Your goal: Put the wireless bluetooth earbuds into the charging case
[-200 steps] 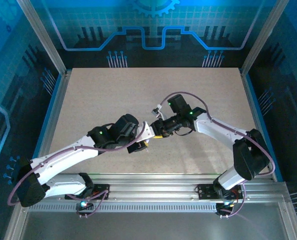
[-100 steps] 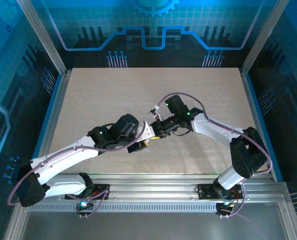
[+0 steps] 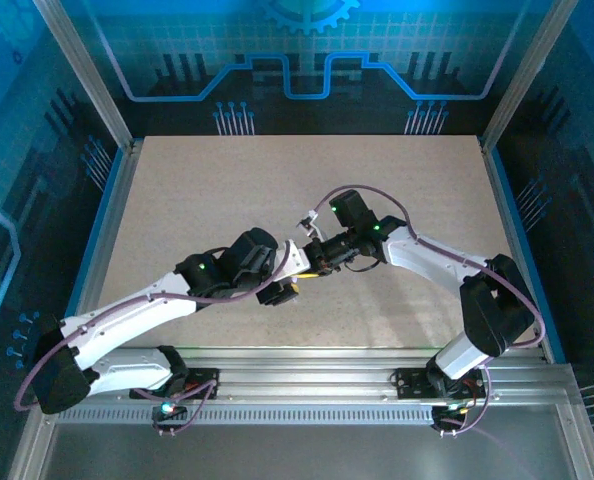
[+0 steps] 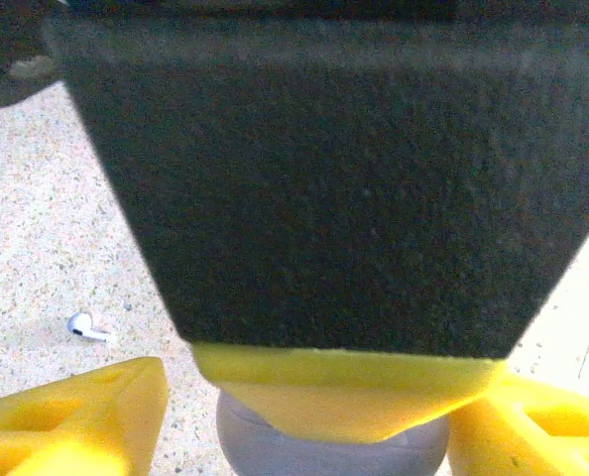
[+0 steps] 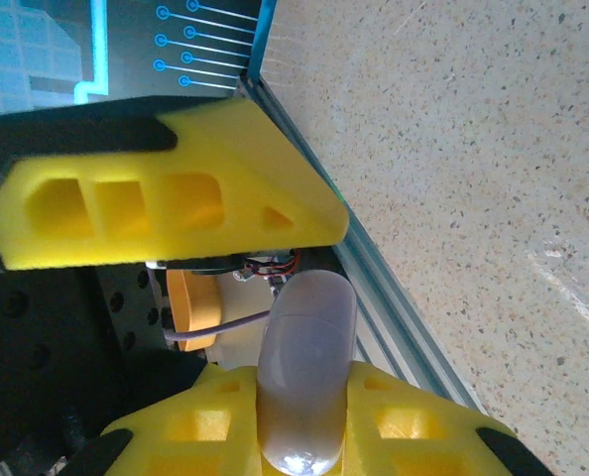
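A pale lavender charging case (image 5: 304, 337), closed, stands on edge between the yellow fingers (image 5: 176, 188) of my right gripper (image 5: 294, 317), which is shut on it. From the left wrist the same case (image 4: 265, 451) shows at the bottom, under the right gripper's yellow finger and black body. My left gripper (image 4: 304, 436) is open, its yellow fingers (image 4: 66, 416) spread to either side of the case with a gap on the left. One small pale earbud (image 4: 84, 325) lies on the speckled table to the left. From above, the left gripper (image 3: 289, 285) and right gripper (image 3: 312, 258) meet at mid-table.
The speckled tabletop (image 3: 277, 180) stretches open behind and to both sides of the arms. An aluminium rail (image 5: 413, 327) runs along the table's edge, with blue-lit walls beyond. The right gripper's black body (image 4: 324, 178) hangs close above my left fingers.
My left gripper's jaws have spread apart off the case. The right gripper has moved slightly left and closed its fingers onto the case.
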{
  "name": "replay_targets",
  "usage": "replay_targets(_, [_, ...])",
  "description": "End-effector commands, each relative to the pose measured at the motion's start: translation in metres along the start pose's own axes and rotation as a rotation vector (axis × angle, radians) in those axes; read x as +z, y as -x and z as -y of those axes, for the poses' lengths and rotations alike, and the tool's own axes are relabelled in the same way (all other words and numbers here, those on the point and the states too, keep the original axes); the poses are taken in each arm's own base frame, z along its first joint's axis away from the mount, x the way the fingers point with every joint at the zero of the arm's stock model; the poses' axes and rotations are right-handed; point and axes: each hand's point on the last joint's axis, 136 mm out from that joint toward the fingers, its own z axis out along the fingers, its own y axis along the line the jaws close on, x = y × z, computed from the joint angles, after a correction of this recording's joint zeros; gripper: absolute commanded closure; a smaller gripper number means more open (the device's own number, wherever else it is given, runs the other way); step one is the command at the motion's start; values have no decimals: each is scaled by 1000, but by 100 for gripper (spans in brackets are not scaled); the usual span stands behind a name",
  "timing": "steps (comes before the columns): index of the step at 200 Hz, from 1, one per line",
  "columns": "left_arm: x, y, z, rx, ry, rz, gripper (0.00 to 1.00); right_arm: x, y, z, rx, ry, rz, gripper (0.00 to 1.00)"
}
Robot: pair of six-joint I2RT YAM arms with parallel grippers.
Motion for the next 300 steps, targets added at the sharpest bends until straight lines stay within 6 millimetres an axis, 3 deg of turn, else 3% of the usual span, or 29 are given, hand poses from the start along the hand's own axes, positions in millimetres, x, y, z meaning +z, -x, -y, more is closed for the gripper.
replay_targets(1, [-6,4,-4,-28,31,39,22,-6,0,-16,-75,-2,27,79])
replay_targets(68, [-25,17,10,-79,-52,136,22,-41,1,2,-253,-130,166,80])
replay_targets(125, [-33,33,30,-92,-186,213,25,-83,-11,-16,-572,-145,241,80])
replay_targets(156, [-41,39,48,-8,-279,277,27,-99,-24,-26,-739,-166,238,80])
replay_targets(196, [-56,46,62,129,-331,379,31,-104,-55,-39,-1016,-158,181,80])
replay_targets(226, [-55,43,63,195,-334,356,33,-105,-71,-44,-1177,-178,149,82])
replay_targets(300, [-52,52,68,255,-359,365,36,-88,-80,-31,-1249,-312,-24,83])
